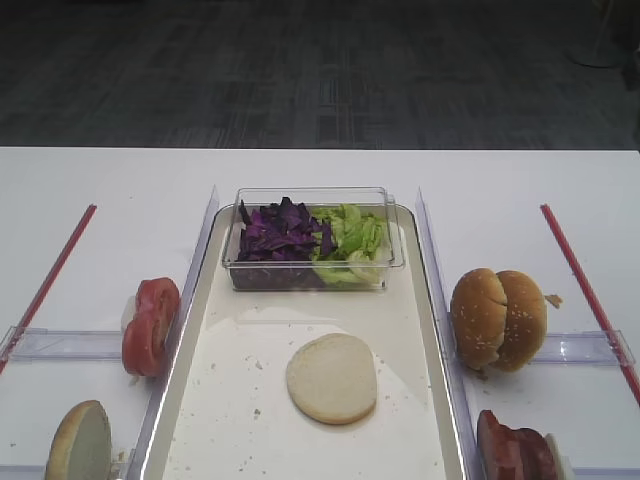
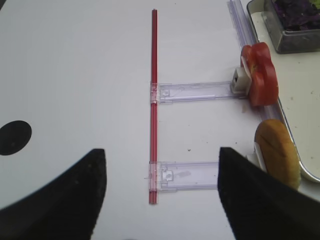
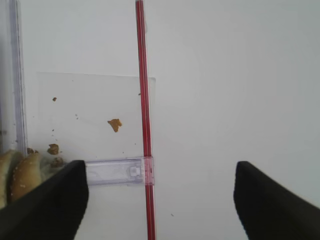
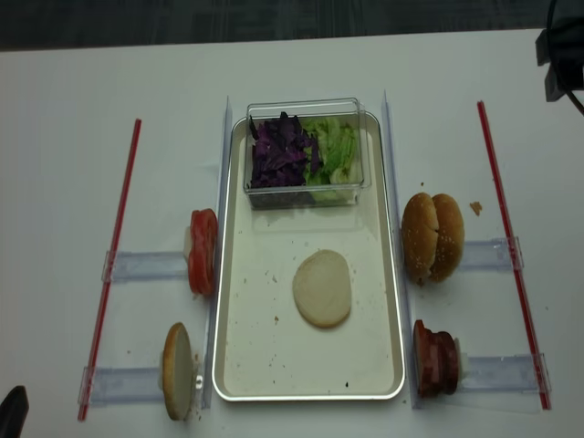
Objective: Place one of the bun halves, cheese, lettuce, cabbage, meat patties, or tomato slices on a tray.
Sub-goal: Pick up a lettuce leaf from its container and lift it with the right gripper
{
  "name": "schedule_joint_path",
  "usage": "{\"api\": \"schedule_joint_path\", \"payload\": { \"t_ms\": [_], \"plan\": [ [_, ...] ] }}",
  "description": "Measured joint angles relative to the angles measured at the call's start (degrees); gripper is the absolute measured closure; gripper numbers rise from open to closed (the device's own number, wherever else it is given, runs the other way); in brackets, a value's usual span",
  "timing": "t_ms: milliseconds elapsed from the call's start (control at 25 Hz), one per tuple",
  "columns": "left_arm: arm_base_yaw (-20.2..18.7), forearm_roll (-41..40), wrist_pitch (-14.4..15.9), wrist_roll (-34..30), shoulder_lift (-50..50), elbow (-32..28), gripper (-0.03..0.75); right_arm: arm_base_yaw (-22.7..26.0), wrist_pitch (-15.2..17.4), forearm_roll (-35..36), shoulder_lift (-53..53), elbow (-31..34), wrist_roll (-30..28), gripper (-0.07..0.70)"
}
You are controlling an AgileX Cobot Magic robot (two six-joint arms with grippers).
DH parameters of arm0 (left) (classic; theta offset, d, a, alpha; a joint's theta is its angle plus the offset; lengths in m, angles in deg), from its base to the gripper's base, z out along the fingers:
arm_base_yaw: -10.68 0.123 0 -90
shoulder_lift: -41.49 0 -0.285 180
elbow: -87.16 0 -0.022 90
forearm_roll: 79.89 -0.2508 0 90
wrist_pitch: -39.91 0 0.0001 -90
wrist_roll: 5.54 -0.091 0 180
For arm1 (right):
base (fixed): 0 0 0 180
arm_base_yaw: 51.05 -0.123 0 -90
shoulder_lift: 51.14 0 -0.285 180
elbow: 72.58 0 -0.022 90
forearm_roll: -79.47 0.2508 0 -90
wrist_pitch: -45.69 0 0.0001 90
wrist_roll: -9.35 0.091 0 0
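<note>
With a bun half [image 1: 332, 378] flat on the tray [image 1: 420, 300], the right gripper [image 3: 160, 192] hung spread and empty; next pick needs a centred, gentle grasp.

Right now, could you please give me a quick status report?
Both grippers open, empty. Pale round bun half lies cut face up on the cream silver-rimmed tray. Nothing in the way.

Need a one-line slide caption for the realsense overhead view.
Bun half lies cut face up on the tray, clear box of cabbage and lettuce at its far end.
</note>
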Motion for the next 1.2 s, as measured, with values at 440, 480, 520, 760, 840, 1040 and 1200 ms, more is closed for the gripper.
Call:
{"api": "schedule_joint_path", "payload": {
  "t_ms": [440,480,520,760,840,1040,1200],
  "plan": [
    [0.0,0.0,0.0,0.0,0.0,0.0,0.277,0.0,1.9,3.0,-13.1,-10.0,-1.5,0.018],
    [0.0,0.0,0.0,0.0,0.0,0.0,0.277,0.0,2.0,3.3,-14.1,-10.5,-1.5,0.018],
    [0.0,0.0,0.0,0.0,0.0,0.0,0.277,0.0,2.0,3.6,-14.9,-11.0,-1.6,0.018],
    [0.0,0.0,0.0,0.0,0.0,0.0,0.277,0.0,2.3,4.4,-19.0,-13.0,-2.1,0.018],
    [0.0,0.0,0.0,0.0,0.0,0.0,0.277,0.0,2.3,4.6,-19.6,-13.0,-2.1,0.018],
    [0.0,0.0,0.0,0.0,0.0,0.0,0.277,0.0,2.2,4.6,-20.6,-13.1,-2.5,0.018],
    [0.0,0.0,0.0,0.0,0.0,0.0,0.277,0.0,2.2,4.8,-21.5,-13.7,-2.6,0.018]
  ]
}}
